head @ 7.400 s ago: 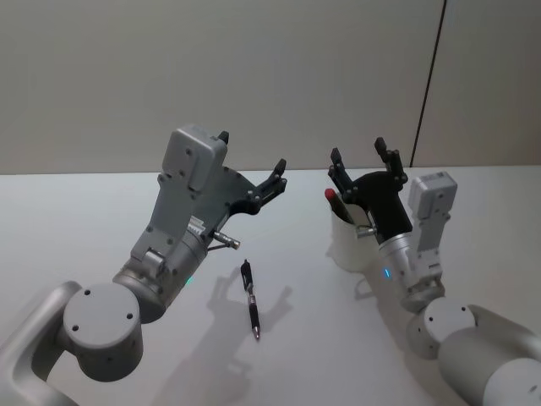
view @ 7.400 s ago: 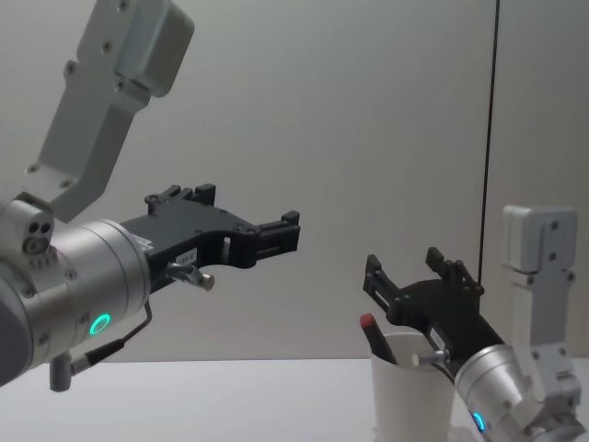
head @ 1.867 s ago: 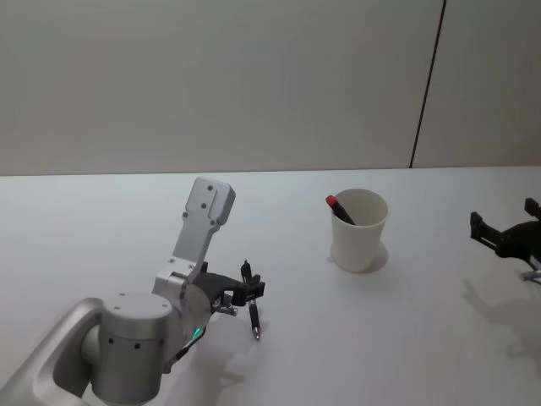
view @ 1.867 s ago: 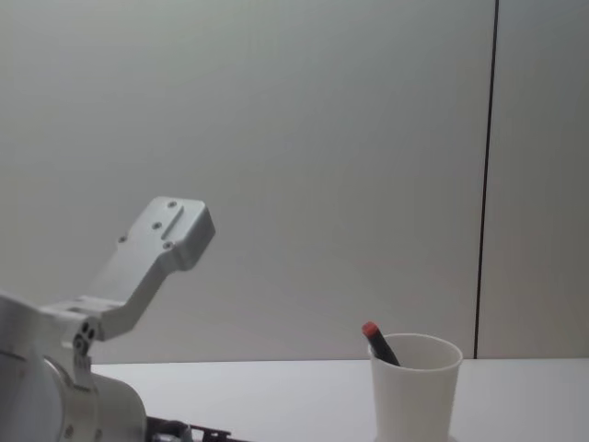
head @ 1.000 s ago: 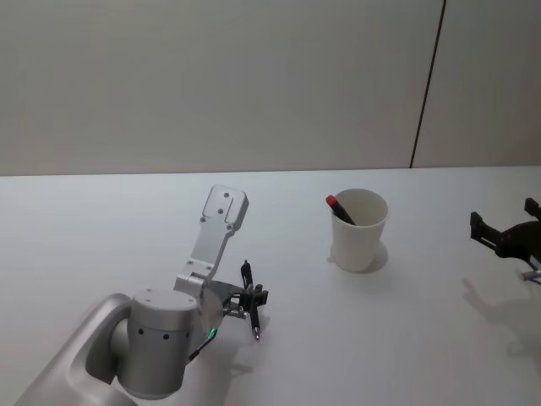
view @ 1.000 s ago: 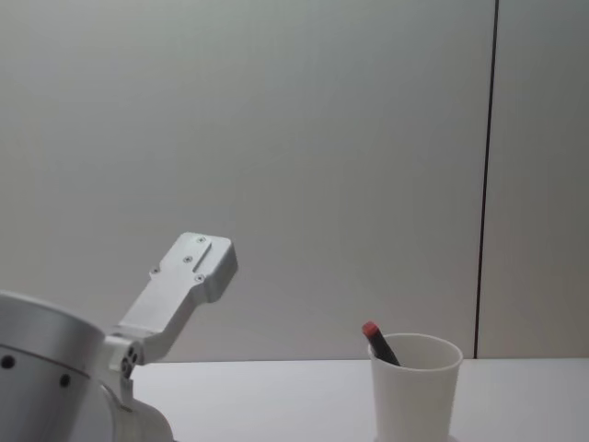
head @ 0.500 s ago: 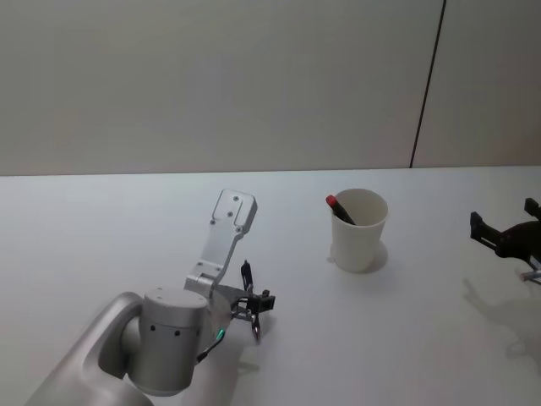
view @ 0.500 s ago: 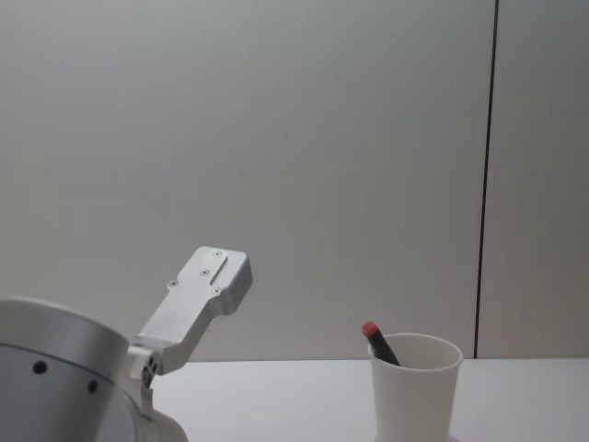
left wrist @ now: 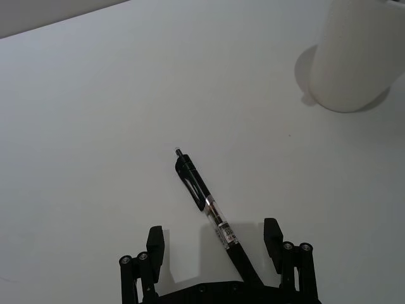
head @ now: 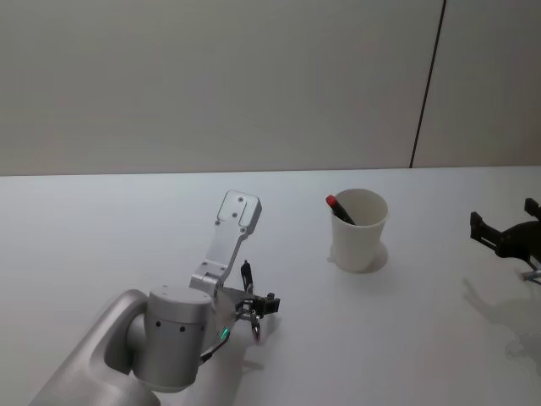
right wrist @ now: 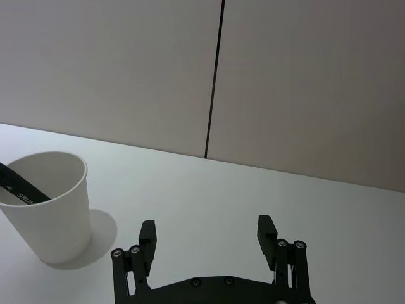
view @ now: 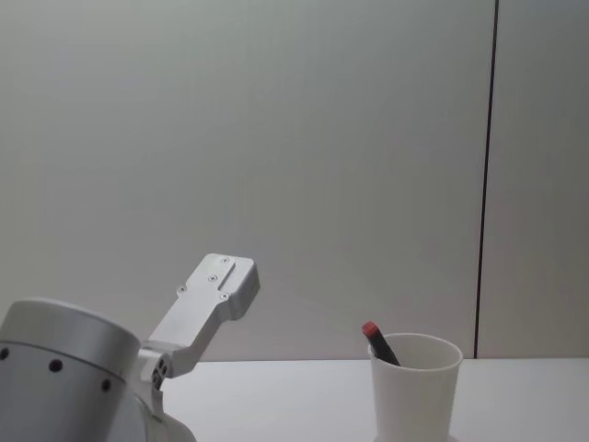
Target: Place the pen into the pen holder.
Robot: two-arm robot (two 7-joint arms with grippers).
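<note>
L gripper (left wrist: 214,229) is down low over the table (left wrist: 88,114), jaws wide apart, nothing held yet. Pen (left wrist: 201,193) lies flat on the table. Its near part sits in the gap btwn the two fingers, closer to the far-side finger in the wrist view. The rest sticks out ahead of the fingertips.

Key relation: the pen's long axis runs mostly fwd from the palm, skewed to one side, so it crosses the closing line at a slant, not square. Clip/button end points away from the gripper, and the writing end goes under the palm. Can't tell if the fingertips touch the table yet.

Cup (left wrist: 354,60) stands upright, well ahead of the L gripper and off to the side the pen doesn't lean toward, well apart from the pen. It already holds a red-capped pen (head: 336,206) leaning on the rim.

R gripper (right wrist: 207,229) is open too and empty. It's parked off to the cup's far side, well apart from the pen. L arm is far nearer, so it's the one to grasp.

Judgement: pre-grasp step. Closing now should catch the barrel, but the skew may swing the pen as the fingers meet.
</note>
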